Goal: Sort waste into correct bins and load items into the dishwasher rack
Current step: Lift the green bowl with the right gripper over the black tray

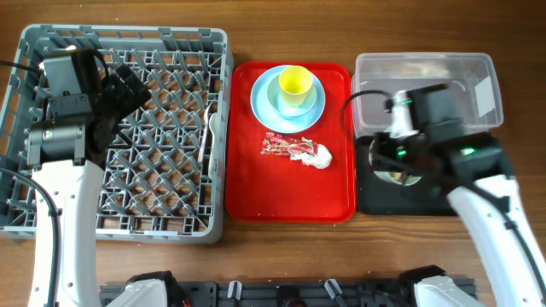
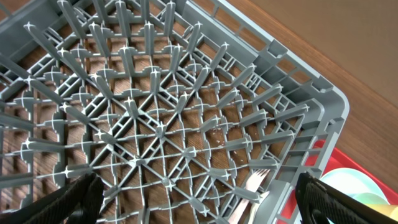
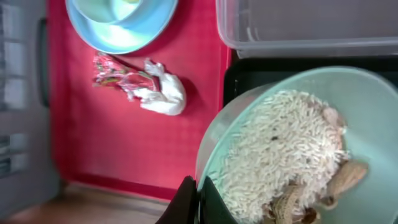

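My right gripper (image 3: 198,200) is shut on the rim of the pale green bowl (image 3: 367,93), which holds white rice scraps (image 3: 280,149) and brown bits, over the black tray (image 1: 375,198). The clear tub (image 1: 424,77) stands behind it. On the red tray (image 1: 290,192) lie the red wrapper (image 1: 278,144) and white napkin (image 1: 317,155); the yellow cup (image 1: 295,82) sits in the light blue bowl (image 1: 286,102) on the blue plate (image 1: 259,95). My left gripper (image 2: 199,205) is open over the grey rack (image 1: 171,128). A white fork (image 2: 249,190) lies in the rack near its right wall.
The rack fills the left side, the red tray the middle, the tub and black tray the right. Bare wooden table (image 1: 281,256) shows along the front. The right arm (image 1: 486,179) hangs over the black tray.
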Available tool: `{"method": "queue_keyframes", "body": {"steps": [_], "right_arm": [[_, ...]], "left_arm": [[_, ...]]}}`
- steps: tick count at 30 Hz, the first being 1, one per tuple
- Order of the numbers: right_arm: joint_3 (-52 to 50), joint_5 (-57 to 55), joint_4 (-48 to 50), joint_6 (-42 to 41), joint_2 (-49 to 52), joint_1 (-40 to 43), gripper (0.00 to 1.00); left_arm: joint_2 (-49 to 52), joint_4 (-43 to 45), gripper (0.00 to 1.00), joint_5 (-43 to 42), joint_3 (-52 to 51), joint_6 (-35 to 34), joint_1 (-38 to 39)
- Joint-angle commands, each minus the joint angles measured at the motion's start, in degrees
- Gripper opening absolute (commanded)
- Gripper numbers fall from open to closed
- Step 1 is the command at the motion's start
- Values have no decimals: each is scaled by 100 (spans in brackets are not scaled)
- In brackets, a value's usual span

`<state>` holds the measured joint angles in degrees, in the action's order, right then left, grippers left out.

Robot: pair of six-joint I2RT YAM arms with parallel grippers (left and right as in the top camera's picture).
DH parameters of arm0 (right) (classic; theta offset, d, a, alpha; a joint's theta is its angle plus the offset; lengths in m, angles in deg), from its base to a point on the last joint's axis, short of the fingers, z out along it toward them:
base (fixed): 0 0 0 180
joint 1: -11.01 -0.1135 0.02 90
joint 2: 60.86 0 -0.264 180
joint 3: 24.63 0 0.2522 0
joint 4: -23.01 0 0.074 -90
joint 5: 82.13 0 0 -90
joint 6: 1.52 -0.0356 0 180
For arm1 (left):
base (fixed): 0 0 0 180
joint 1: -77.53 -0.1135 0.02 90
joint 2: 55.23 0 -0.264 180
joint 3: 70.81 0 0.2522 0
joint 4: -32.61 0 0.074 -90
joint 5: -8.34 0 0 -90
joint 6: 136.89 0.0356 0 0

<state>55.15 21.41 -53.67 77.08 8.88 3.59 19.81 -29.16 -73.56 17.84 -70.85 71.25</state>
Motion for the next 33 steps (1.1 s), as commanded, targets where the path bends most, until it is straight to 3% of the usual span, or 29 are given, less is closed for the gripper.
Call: {"method": "queue_keyframes", "body": {"steps": [1,13,25,33], "right_arm": [[-83,1956,-122,1375,-85,1049,4],[-1180,4371,-179,2979,44,3810,5],[-1405,5434,492,3132,1178,4087,4],[-1408,5851,164,3348,1718,4087,4]], "left_arm": [[2,11,100,35,33,-72,-33],[2,11,100,35,33,-72,-33],[2,11,100,35,33,-72,-33],[2,11,100,35,33,-72,-33]]}}
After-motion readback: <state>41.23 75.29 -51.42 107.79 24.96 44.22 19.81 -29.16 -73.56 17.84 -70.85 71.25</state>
